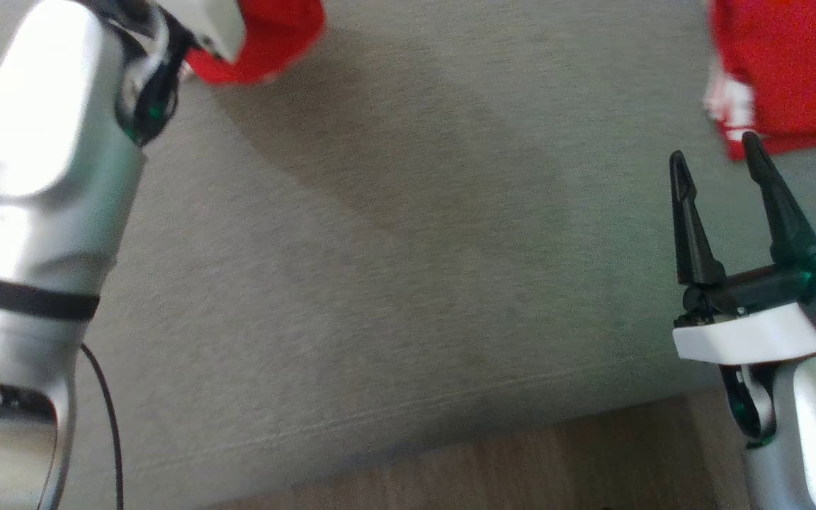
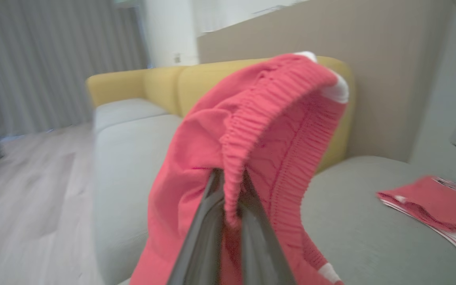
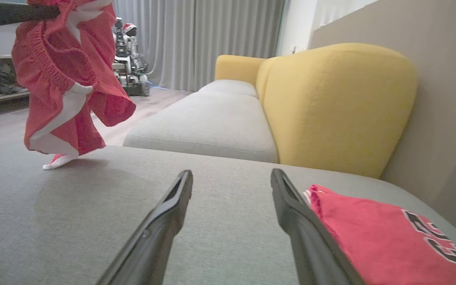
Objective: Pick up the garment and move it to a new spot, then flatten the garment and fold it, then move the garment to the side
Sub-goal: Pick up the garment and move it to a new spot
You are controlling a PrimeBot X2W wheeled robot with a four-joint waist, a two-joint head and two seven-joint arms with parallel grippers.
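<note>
Red shorts [image 2: 259, 130] with a gathered elastic waistband and white trim hang from the left gripper [image 2: 231, 176], whose two dark fingers are pinched closed on the waistband. The fabric drapes forward over the fingertips. From the right wrist view the shorts dangle over the far left part of the grey sofa cushion [image 1: 408, 248]. Their lowest white-edged corner reaches down to the cushion, though whether it touches is hard to tell.

The right gripper [image 1: 714, 152] is open and holds nothing, its fingers spread wide just above the cushion. Just beside its right finger lies a folded red jersey [image 3: 370, 233] with dark lettering, flat on the cushion and well apart from the shorts. A yellow sofa back [image 3: 331, 107] rises behind, and wooden floor [image 1: 521, 460] shows along the cushion's near edge.
</note>
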